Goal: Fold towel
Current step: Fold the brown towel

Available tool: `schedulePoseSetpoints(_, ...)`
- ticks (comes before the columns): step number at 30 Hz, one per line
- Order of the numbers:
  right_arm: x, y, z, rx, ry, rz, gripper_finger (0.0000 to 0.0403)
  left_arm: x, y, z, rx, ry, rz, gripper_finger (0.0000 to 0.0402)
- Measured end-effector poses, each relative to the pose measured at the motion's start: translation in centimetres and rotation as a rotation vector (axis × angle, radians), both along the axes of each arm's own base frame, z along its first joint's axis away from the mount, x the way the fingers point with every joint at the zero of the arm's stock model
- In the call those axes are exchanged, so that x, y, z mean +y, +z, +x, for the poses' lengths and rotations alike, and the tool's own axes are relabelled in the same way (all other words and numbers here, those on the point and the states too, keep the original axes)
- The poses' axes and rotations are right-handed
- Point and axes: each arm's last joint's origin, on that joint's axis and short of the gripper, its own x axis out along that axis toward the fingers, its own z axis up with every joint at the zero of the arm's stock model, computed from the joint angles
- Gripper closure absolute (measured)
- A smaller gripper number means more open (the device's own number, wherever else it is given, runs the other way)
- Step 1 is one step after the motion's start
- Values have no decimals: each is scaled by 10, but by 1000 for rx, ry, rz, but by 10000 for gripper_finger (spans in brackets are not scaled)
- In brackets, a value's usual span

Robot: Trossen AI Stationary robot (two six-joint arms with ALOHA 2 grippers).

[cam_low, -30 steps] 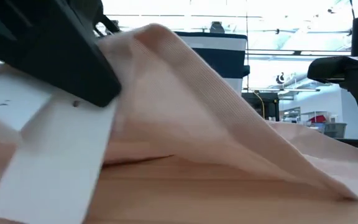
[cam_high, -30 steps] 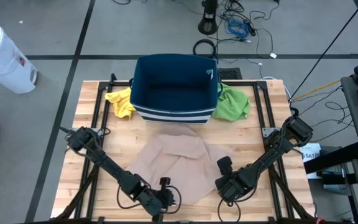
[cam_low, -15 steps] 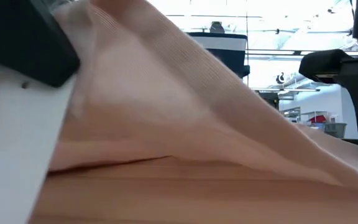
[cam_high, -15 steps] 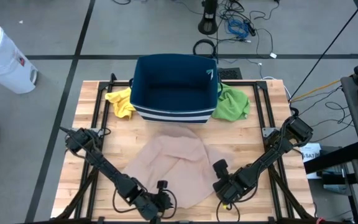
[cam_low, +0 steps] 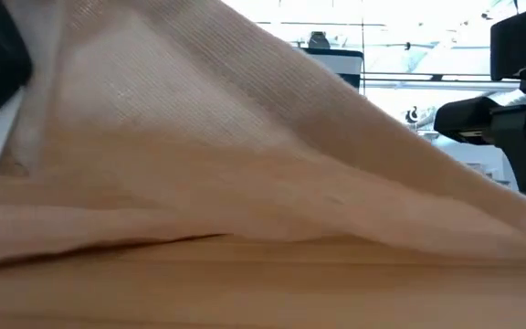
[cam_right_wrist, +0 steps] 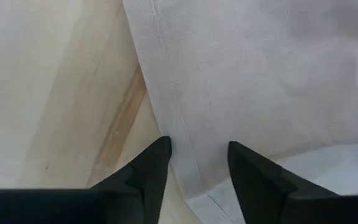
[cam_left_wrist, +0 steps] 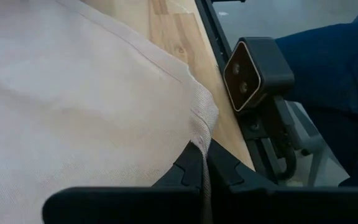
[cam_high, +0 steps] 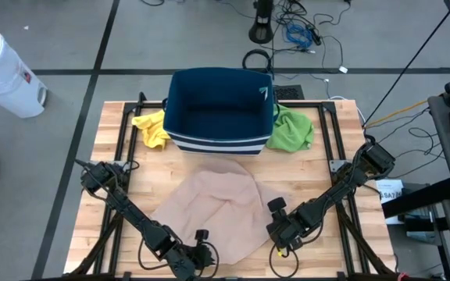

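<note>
Grey floor and loose cables ring your wooden desk (cam_high: 100,156), with the blue bin (cam_high: 220,109) at its far edge and a yellow cloth (cam_high: 151,127) and a green cloth (cam_high: 294,129) tucked beside it. Your beige towel (cam_high: 213,211) lies crumpled on the near half of the desk, in front of the bin.

Look at what has changed over the last second. Your left hand (cam_high: 197,251) has slid nearer to the front edge, dragging the near corner of the towel with it. In the left wrist view its fingers (cam_left_wrist: 194,168) are pressed together on the towel's hem, so that corner is firmly pinched. In the low view the cloth fills most of the picture, which tells you the corner is lifted off the wood.

Your right hand (cam_high: 275,225) has moved in along the towel's right edge. In the right wrist view its fingers (cam_right_wrist: 151,171) are spread on either side of the stitched hem (cam_right_wrist: 179,155), with the cloth running between them. They are narrowing but not yet clamped, so you hold nothing on that side.

For the task, this means you are partway through securing two corners. I judge that the fold itself has not begun: the towel is bunched, not flat. Finish closing the right hand on the hem before you lift, or that side may slip free and leave the cloth hanging from one corner.
</note>
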Motion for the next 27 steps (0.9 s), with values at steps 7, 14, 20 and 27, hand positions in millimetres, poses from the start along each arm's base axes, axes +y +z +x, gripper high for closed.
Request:
schedulePoseSetpoints(7, 1, -1, 3, -20, 40, 4, 387, -1, 1, 0, -7, -4, -4, 401)
schedulePoseSetpoints(14, 3, 10, 6, -79, 30, 18, 401, -3, 6, -1, -42, -22, 1, 401)
schedulePoseSetpoints(20, 10, 49, 2, -190, 36, 22, 402, -6, 35, -10, -133, -54, 6, 401)
schedulePoseSetpoints(27, 7, 116, -7, -312, 67, 43, 403, -3, 78, -27, -234, -75, 18, 401)
